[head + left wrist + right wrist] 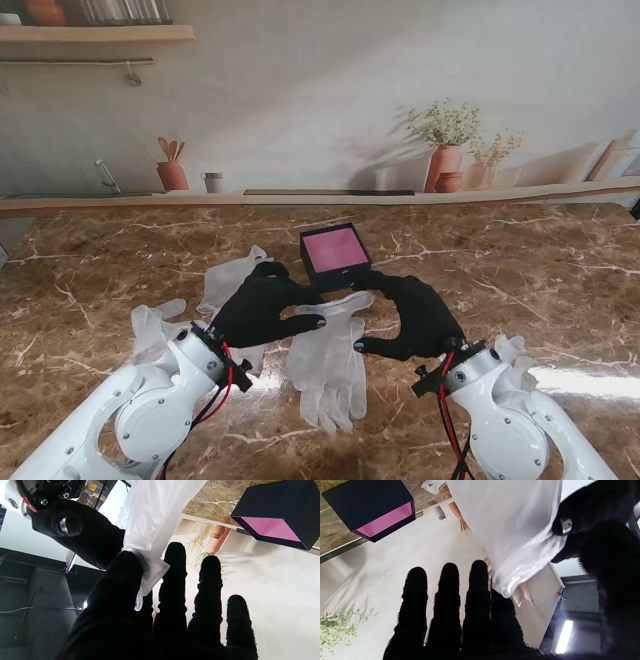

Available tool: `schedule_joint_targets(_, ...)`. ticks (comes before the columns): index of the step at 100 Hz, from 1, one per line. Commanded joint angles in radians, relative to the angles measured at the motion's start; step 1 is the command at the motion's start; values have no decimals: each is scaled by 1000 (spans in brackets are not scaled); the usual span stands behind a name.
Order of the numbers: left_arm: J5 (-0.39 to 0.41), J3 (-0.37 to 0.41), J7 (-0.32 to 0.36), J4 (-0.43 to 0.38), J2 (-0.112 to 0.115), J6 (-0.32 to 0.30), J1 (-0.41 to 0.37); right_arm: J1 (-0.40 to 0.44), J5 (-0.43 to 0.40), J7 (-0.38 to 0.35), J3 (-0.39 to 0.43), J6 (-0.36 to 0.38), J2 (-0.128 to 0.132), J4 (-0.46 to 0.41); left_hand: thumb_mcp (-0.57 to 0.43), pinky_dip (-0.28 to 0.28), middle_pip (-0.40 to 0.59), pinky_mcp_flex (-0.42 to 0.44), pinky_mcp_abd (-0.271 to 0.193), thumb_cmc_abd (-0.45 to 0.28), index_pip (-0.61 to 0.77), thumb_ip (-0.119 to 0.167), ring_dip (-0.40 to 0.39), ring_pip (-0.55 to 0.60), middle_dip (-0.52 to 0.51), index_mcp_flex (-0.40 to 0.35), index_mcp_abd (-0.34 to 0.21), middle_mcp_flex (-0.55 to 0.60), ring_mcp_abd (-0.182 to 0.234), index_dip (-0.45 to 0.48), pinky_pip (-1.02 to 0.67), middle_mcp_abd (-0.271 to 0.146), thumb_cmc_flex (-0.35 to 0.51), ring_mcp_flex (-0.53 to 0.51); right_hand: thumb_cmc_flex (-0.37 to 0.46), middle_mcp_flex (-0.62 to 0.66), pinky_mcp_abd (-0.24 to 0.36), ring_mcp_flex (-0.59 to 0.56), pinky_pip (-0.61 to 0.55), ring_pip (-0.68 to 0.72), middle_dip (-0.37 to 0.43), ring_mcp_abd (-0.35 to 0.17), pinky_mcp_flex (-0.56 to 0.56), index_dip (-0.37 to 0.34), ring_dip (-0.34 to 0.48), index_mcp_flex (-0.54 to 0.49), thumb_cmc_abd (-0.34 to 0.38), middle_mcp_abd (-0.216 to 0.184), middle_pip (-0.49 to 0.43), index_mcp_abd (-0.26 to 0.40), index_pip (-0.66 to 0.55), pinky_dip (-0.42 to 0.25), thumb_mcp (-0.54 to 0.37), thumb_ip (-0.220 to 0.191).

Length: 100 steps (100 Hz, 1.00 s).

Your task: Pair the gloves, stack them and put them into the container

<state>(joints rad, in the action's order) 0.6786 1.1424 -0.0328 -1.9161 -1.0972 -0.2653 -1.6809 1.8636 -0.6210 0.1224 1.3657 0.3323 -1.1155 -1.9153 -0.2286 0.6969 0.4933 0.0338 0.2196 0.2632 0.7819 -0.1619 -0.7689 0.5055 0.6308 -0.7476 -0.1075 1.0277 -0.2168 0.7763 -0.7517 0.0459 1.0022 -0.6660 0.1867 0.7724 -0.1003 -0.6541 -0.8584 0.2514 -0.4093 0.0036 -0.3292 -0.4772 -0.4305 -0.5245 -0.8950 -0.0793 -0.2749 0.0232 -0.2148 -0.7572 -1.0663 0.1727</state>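
A translucent white glove (328, 360) hangs from the left hand above the middle of the marble worktop (560, 290), its cuff at the top and its fingers pointing down. Only the left hand grips that cuff. The left hand (262, 305) pinches one corner of the cuff between thumb and forefinger; in the left wrist view the thin film (150, 530) is clamped there, while the other three fingers (175, 580) stand straight and apart. The right hand (418, 315) is closing on the other corner of the cuff; in the right wrist view the film (517, 535) hangs between the still open thumb and forefinger, with the remaining fingers (448, 592) extended side by side.

Just beyond the cuff, toward the far edge, sits the container (335, 256), a small black square box with a pink bottom, upright and open at the top. A second glove (228, 283) lies to the left of the held one, partly hidden under the left hand. A third glove (155, 328) lies farther left, beside the left wrist. Another bit of white glove (508, 350) shows by the right wrist, mostly hidden by the arm.
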Motion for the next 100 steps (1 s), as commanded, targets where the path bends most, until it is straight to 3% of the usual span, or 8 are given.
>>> schedule_joint_targets(1,-3,4,20,-7,6,-3,-5,-3,-39,24,-21,-11,0,28,12,-9,19,16,-8,-56,27,38,-12,22,13,-5,-57,45,3,34,-20,-14,57,-20,6,45,0,-55,-7,31,-67,-20,-15,-26,-50,-37,-46,-23,-59,3,-48,-35,-31,33)
schedule_joint_targets(12,-8,9,41,-13,10,-8,-8,-32,-66,75,-60,-8,-6,63,17,-11,23,20,-8,-57,27,39,-13,21,16,-5,-55,48,5,33,-14,-15,58,-20,112,157,-5,-108,-32,129,-214,-39,-32,-96,-137,-162,-82,-59,-187,69,-163,-45,-56,26)
schedule_joint_targets(19,-9,13,52,-17,12,-9,-10,-57,-92,172,-94,-16,-19,95,20,-12,30,21,-9,-56,23,40,-15,22,21,-6,-50,50,4,26,-11,-12,59,-21,193,272,-3,-171,-97,226,-282,-50,-81,-172,-196,-324,-13,-83,-255,192,-287,-55,-48,13)
schedule_joint_targets(22,-9,16,57,-19,13,-9,-11,-65,-95,219,-111,-29,-27,105,25,-11,45,21,-9,-58,23,42,-20,27,33,-7,-47,48,5,17,-9,-9,60,-21,273,322,1,-205,-147,273,-359,-56,-107,7,-214,-341,31,-81,-257,284,-534,-53,25,133)
schedule_joint_targets(28,-2,22,60,-21,15,-12,-15,-83,-91,295,-134,-45,-43,131,34,-8,78,15,-8,-54,19,47,-37,47,60,-11,-41,50,9,-11,-12,-4,61,-31,307,452,6,-306,-282,381,-391,-66,-189,139,-249,-455,118,-85,-281,346,-732,-84,20,148)
schedule_joint_targets(47,18,40,45,-32,14,-35,-37,-58,12,194,-97,51,-39,115,-119,-5,104,-7,3,34,42,39,-75,86,100,-60,-36,97,10,-206,-39,-8,-32,-78,283,482,13,-314,-431,429,-359,-42,-198,74,-251,-461,182,-48,-262,276,-767,-125,-17,133)
schedule_joint_targets(68,-1,73,89,-60,23,-69,-73,0,37,91,-60,89,-19,69,-217,-11,77,-24,11,84,40,22,-68,93,65,-106,-19,163,6,-325,-60,-22,-82,-137,302,621,0,-497,-661,613,-280,-18,-393,63,-305,-485,160,24,-259,178,-783,-129,-33,134)
schedule_joint_targets(100,-46,125,191,-97,42,-110,-125,95,37,44,-31,119,-8,3,-233,-18,64,-26,13,90,38,19,-65,93,48,-117,0,188,9,-374,-66,-28,-91,-154,316,677,-7,-614,-795,783,-340,-10,-501,107,-371,-500,139,-2,-508,113,-814,-84,-19,138)
